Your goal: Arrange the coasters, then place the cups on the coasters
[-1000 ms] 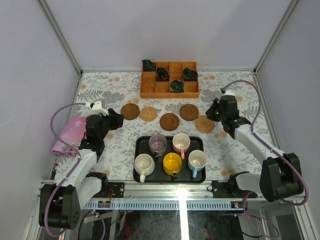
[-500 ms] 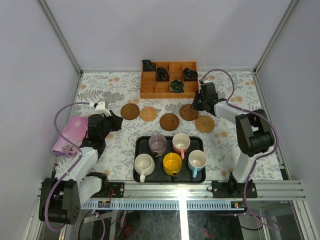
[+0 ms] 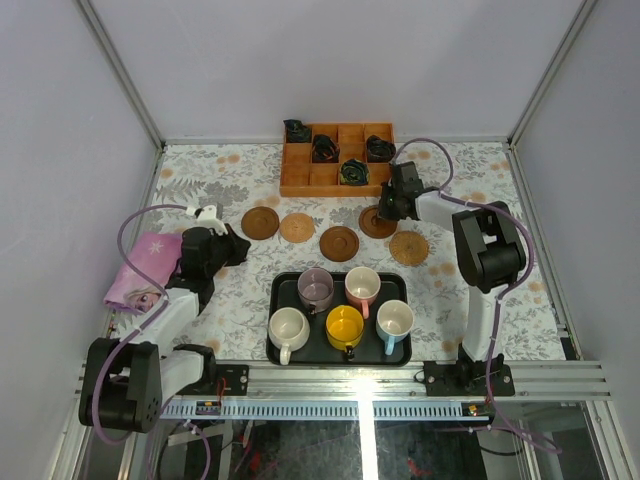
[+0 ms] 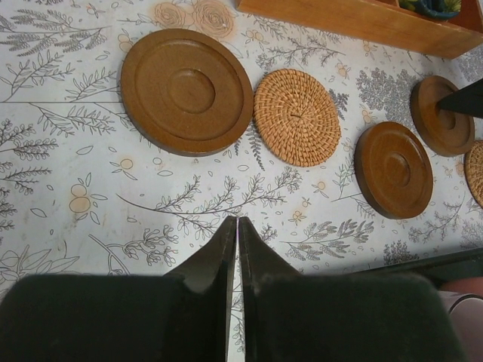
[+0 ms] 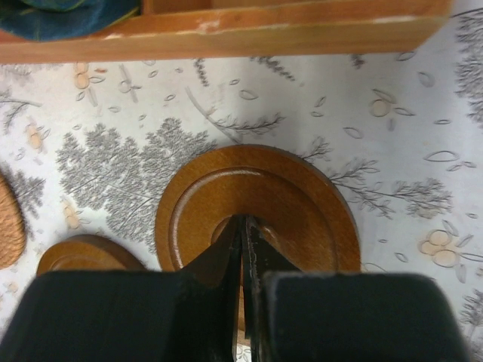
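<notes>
Brown coasters [image 4: 186, 90] round, ringed; tan coasters [image 4: 300, 117] woven

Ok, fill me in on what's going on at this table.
Coasters are being laid out before the cups go on them. The right claw, shut, has its tips at the middle of a dark brown coaster near the wooden box, seemingly to nudge it. The left claw is shut and empty over the tablecloth beside the row's left end. All five cups sit on the black tray, none on a coaster yet.
</notes>
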Action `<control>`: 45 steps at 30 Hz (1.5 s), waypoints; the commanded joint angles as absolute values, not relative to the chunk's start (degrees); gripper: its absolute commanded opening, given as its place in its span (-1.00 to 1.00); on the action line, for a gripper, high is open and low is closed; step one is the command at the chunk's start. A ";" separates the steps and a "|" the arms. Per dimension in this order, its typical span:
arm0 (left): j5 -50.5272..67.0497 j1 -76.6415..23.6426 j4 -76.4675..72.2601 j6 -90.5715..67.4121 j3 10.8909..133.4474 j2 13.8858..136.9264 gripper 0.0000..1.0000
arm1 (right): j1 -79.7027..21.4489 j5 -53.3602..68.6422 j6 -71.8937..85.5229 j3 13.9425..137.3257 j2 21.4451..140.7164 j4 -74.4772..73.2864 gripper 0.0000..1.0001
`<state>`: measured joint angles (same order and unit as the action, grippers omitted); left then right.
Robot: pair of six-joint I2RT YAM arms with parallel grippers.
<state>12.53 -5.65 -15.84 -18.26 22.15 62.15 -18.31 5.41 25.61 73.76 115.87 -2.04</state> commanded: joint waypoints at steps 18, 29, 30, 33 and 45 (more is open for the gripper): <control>15.07 -6.51 -18.71 -18.63 24.27 63.18 -0.94 | -5.72 -14.41 28.73 67.48 110.26 -9.08 -1.00; 16.72 -7.35 -23.76 -20.26 27.61 67.87 -0.87 | -5.76 -10.66 30.28 60.37 98.75 -8.44 -1.00; 16.88 -7.57 -24.47 -20.39 27.94 68.44 -0.85 | -5.78 -10.62 30.20 59.75 97.02 -8.40 -1.00; 17.05 -8.65 -25.36 -20.46 28.97 70.06 -0.83 | -6.24 -10.40 29.37 58.21 91.56 -8.35 -0.92; 13.68 -10.36 -23.88 -19.27 27.92 71.40 -0.41 | -13.43 -8.78 28.14 50.37 83.93 -10.19 -0.67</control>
